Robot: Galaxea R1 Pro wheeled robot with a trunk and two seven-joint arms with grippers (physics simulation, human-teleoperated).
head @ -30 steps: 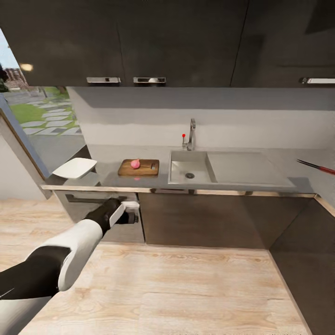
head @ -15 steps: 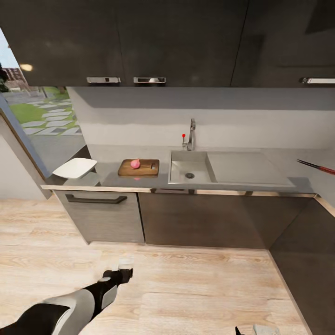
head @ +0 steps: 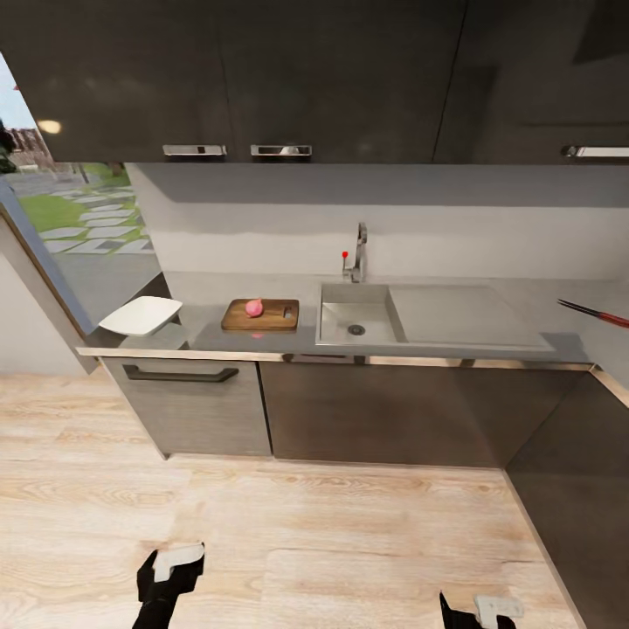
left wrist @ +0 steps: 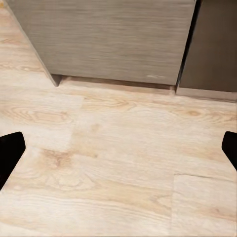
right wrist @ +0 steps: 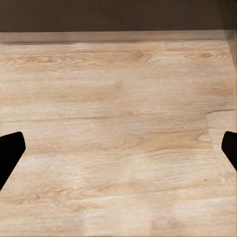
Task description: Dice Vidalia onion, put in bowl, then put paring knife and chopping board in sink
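Onion (head: 254,307) sits on the chopping board (head: 260,314) mid-frame, so with both hands spread empty, go grab the paring knife (head: 594,313) far right.

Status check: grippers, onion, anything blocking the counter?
Left gripper and right gripper open, empty, low over floor. Onion on chopping board, sink empty. Knife far right. No obstruction visible.

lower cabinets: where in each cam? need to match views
Head view: lower cabinets span the middle, under the countertop.
Left wrist view: grey drawer front beside a dark door, beyond the floor.
Right wrist view: dark cabinet strip beyond the floor.
Shared landmark: pale wood floor.
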